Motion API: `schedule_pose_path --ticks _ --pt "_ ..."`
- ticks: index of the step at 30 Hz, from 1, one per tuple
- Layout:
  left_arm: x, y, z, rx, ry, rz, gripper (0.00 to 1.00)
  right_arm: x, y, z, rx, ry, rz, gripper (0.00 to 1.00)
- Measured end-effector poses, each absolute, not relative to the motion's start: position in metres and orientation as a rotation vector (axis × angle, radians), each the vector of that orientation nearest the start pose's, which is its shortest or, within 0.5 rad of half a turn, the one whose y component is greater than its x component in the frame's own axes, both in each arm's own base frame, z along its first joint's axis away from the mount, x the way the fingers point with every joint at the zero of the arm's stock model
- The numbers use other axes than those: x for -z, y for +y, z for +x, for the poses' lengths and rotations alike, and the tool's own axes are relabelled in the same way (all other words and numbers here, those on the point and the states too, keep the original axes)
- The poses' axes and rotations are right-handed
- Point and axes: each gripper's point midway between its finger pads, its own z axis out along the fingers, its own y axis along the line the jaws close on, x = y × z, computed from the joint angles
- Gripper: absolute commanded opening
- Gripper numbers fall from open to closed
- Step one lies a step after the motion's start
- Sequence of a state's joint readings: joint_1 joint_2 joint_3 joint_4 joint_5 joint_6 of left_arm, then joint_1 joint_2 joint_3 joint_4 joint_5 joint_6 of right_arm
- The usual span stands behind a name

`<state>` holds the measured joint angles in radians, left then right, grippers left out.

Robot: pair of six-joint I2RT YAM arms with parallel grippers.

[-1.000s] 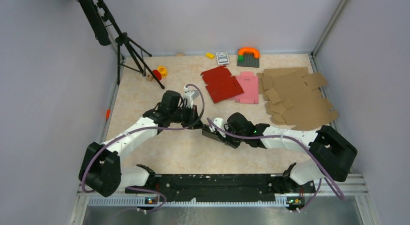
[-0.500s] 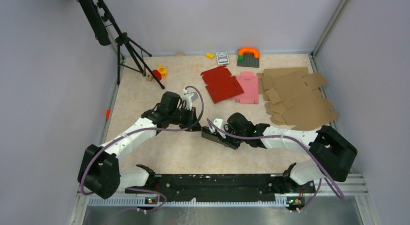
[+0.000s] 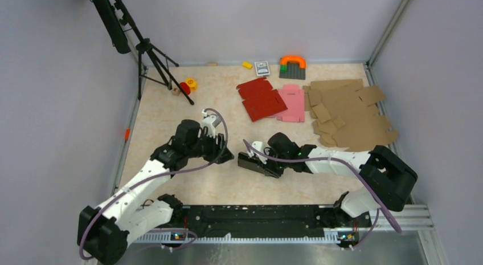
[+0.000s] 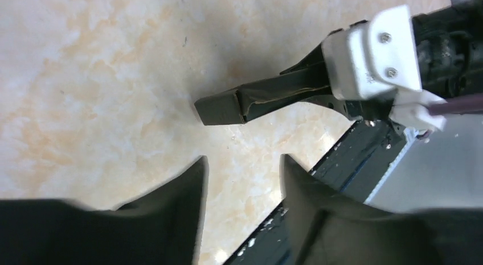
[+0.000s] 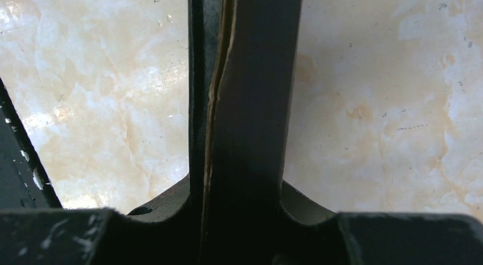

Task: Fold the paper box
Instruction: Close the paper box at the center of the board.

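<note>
The paper box [image 3: 249, 161] is black and folded up into a slim box, and it sits low over the table's middle. My right gripper [image 3: 265, 164] is shut on it. In the right wrist view the paper box [image 5: 250, 94] runs straight out between the jaws of that gripper [image 5: 242, 185], and a pale cut edge shows along its left side. My left gripper [image 3: 226, 155] stands open a short way left of the box and does not touch it. In the left wrist view there is only table between the left gripper [image 4: 244, 162] and the box's free end [image 4: 225, 108].
A red blank [image 3: 261, 100], a pink blank [image 3: 291, 102] and a pile of brown cardboard blanks [image 3: 347, 114] lie at the back right. Small toys [image 3: 292, 65] line the back wall. A tripod [image 3: 149, 54] stands at the back left. The black base rail [image 3: 256, 213] borders the near edge.
My left gripper was shut close against the box's left end; it has drawn back to the left and opened. The right gripper and the box have stayed put.
</note>
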<state>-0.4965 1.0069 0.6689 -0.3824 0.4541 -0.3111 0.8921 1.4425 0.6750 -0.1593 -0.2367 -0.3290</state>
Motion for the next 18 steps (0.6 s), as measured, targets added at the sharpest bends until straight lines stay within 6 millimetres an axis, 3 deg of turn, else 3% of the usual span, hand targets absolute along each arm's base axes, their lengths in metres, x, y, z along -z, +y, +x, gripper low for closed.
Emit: schedule_pose_path --ticks 3,6,10,15,18 --pt "-0.156 -0.205 0.199 0.940 2.237 0.388 0.97 -0.026 0.268 0.179 -0.530 2.024 -1.540 0.00" --pt "-0.164 -0.203 0.206 0.962 2.185 0.226 0.99 -0.026 0.268 0.179 -0.532 2.024 -1.540 0.00" --pt "-0.150 -0.195 0.222 0.931 2.265 -0.074 0.99 -0.026 0.268 0.178 -0.538 2.023 -1.542 0.00" --pt "-0.119 -0.207 0.229 0.991 2.403 -0.304 0.75 -0.026 0.269 0.178 -0.542 2.021 -1.543 0.00" --pt "-0.114 -0.215 0.229 1.076 2.390 -0.380 0.69 -0.027 0.269 0.177 -0.545 2.020 -1.543 0.00"
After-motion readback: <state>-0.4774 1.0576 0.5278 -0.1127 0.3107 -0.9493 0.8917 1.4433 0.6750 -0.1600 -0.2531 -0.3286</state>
